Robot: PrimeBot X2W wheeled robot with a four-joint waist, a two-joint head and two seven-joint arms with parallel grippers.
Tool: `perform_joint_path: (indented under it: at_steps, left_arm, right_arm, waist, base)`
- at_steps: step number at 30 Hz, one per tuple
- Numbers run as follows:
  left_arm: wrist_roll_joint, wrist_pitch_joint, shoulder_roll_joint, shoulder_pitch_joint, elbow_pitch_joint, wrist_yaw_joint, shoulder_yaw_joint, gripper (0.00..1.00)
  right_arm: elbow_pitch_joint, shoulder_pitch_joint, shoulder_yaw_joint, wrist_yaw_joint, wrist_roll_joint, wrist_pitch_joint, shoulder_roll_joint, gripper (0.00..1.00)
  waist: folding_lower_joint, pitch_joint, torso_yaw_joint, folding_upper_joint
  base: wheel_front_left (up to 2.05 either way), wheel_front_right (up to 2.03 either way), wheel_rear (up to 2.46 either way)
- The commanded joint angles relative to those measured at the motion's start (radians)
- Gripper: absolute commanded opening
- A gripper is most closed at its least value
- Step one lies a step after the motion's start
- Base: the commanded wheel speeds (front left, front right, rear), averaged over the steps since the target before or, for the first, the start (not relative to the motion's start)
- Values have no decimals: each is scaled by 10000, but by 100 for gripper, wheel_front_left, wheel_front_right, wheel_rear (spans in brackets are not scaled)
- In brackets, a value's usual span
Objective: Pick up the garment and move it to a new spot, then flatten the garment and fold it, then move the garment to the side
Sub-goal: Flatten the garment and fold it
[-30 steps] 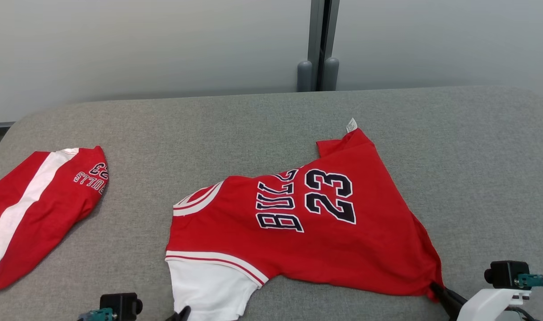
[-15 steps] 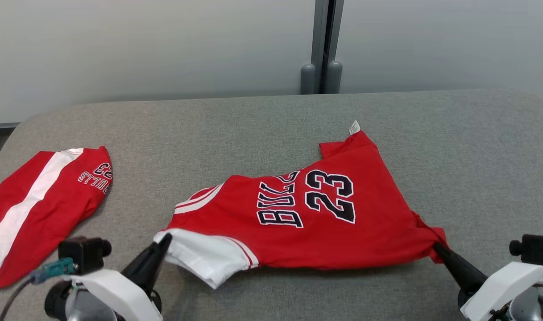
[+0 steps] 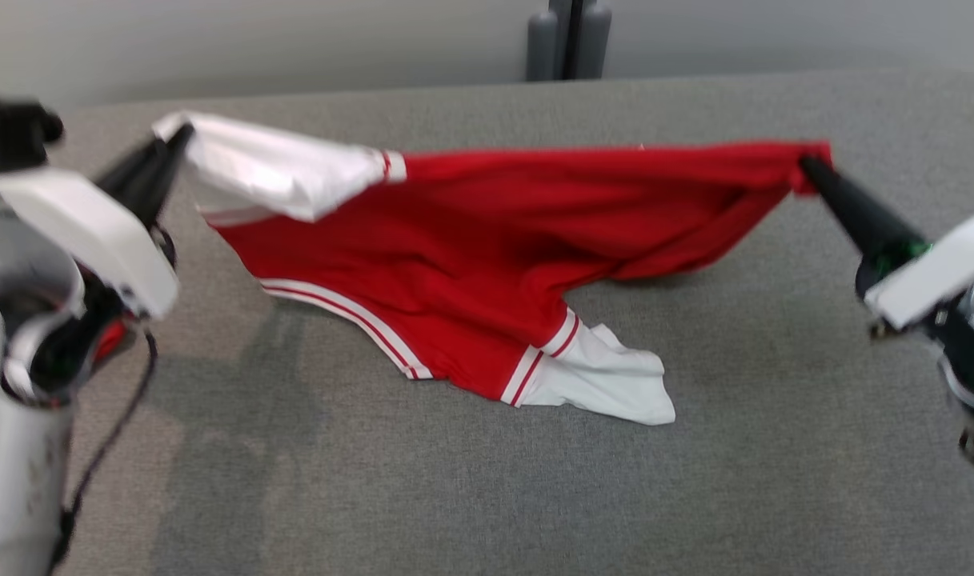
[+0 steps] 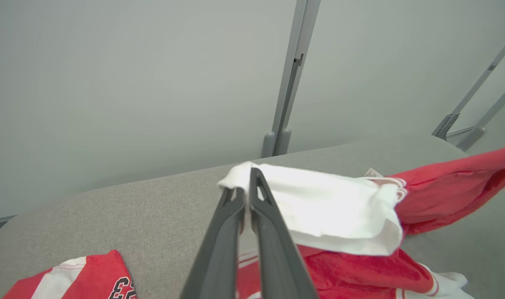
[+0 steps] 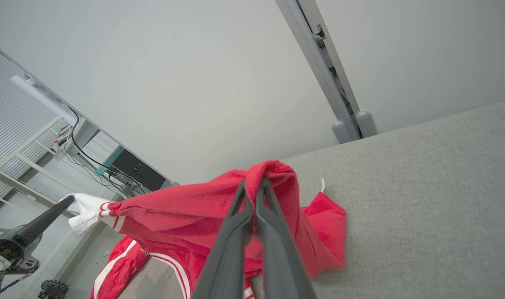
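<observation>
The garment (image 3: pixel 470 240) is a red jersey with white sleeves and white-and-red trim. It hangs stretched between my two grippers above the grey table (image 3: pixel 454 480). My left gripper (image 3: pixel 181 133) is shut on a white sleeve (image 4: pixel 318 199) at the upper left. At the upper right, my right gripper (image 3: pixel 807 164) is shut on a red corner of the hem (image 5: pixel 273 174). The garment's lower part sags onto the table, and the other white sleeve (image 3: pixel 615 384) lies there crumpled.
A second red-and-white garment (image 4: pixel 86 278) lies on the table to the left, below my left gripper. A grey post (image 3: pixel 563 36) stands against the wall behind the table's far edge. Shelving and cables (image 5: pixel 69 133) stand beyond the table.
Both grippers have lifted the garment off the table and drawn it taut between them. The head camera has tilted down, and the left arm now hides most of the second garment from its view.
</observation>
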Motion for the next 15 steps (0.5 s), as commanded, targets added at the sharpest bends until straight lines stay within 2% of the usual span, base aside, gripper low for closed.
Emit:
perform_joint_path:
  at_steps: [1, 6, 15]
  left_arm:
    - [2, 22, 102, -635, 249, -32, -60, 0]
    - [132, 65, 473, -3235, 1465, -34, -514, 0]
    - [13, -1064, 451, -7662, 3856, -39, -1234, 0]
  right_arm:
    - [164, -625, 34, 7, 100, 133, -155, 0]
    - [918, -3311, 426, 7, 517, 699, -467, 0]
    - [2629, -7525, 806, 7, 260, -118, -550, 0]
  waist:
    - [0, 686, -143, 0]
    - [0, 1762, -227, 0]
    - [0, 3157, -144, 0]
  base:
    - [0, 0, 0]
    - [0, 0, 0]
    - [0, 0, 0]
